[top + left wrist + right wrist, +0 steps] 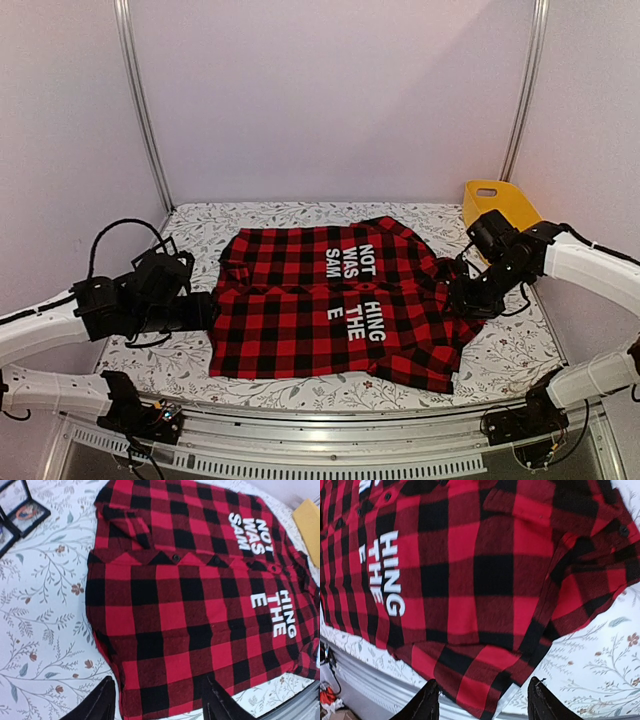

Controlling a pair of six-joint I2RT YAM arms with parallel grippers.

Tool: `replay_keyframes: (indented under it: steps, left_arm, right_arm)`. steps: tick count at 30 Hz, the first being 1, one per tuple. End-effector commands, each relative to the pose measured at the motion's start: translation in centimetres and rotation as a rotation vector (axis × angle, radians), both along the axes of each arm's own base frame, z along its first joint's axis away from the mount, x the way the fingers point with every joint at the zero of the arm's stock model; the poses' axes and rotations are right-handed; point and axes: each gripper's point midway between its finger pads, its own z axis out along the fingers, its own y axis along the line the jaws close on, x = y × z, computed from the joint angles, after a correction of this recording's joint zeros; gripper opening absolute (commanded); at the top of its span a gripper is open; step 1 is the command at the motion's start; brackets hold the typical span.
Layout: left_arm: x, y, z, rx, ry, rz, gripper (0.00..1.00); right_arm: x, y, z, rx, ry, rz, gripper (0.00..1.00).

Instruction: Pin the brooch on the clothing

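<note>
The red-and-black checked shirt (320,305) lies flat on the flowered table, its white letters facing up. It fills the left wrist view (190,605) and the right wrist view (470,580). My left gripper (207,312) is open and empty at the shirt's left edge; in its wrist view (160,705) the jaws straddle the hem. My right gripper (456,297) is open and empty at the shirt's right edge, jaws over a folded corner (484,702). A small open black case (22,510) holds an orange-and-blue item, perhaps the brooch; I cannot tell.
A yellow bin (497,203) stands at the back right corner and shows as a yellow edge in the left wrist view (307,525). The black case (160,250) sits at the table's left side behind my left arm. A metal rail (320,440) runs along the near edge.
</note>
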Motion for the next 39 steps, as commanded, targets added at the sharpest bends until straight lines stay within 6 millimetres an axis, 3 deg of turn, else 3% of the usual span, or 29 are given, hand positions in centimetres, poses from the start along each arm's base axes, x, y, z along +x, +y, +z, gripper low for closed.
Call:
replay_keyframes:
  steps: [1, 6, 8, 14, 16, 21, 22, 25, 29, 34, 39]
  left_arm:
    - [2.1, -0.2, 4.8, -0.029, -0.231, 0.010, 0.56]
    - [3.9, -1.6, 2.0, 0.054, -0.225, -0.009, 0.51]
    - [4.6, -2.5, 0.7, 0.091, -0.206, -0.030, 0.50]
    - [6.0, -4.7, -4.3, 0.148, -0.121, -0.112, 0.51]
    - [6.2, -4.9, -6.1, 0.182, -0.078, -0.132, 0.51]
    - [4.8, -4.9, -11.2, 0.262, 0.079, -0.182, 0.51]
    - [4.3, -4.7, -12.1, 0.262, 0.116, -0.179, 0.51]
    - [2.0, -3.5, -14.5, 0.269, 0.221, -0.143, 0.51]
    - [-1.5, -2.6, -15.8, 0.267, 0.327, -0.124, 0.50]
    - [-5.8, -2.8, -15.6, 0.269, 0.392, -0.135, 0.50]
    - [-7.3, -2.2, -13.6, 0.275, 0.376, -0.123, 0.50]
  right_arm:
    - [6.2, -3.7, -1.6, -0.064, -0.150, -0.194, 0.55]
    - [12.2, -5.9, -2.2, -0.092, -0.263, -0.266, 0.54]
    - [13.8, -6.6, -3.6, -0.125, -0.262, -0.277, 0.55]
    - [15.0, -6.9, -8.2, -0.156, -0.191, -0.274, 0.58]
    - [14.9, -6.6, -9.6, -0.150, -0.162, -0.265, 0.49]
    - [13.3, -7.3, -11.5, -0.184, -0.102, -0.283, 0.05]
    - [12.8, -7.6, -11.4, -0.192, -0.098, -0.290, 0.00]
    - [11.2, -8.0, -11.2, -0.198, -0.077, -0.302, 0.00]
    - [8.6, -8.8, -10.8, -0.218, -0.029, -0.314, 0.00]
    - [5.9, -9.1, -9.2, -0.202, -0.007, -0.328, 0.00]
    - [3.3, -8.6, -7.0, -0.123, -0.004, -0.355, 0.00]
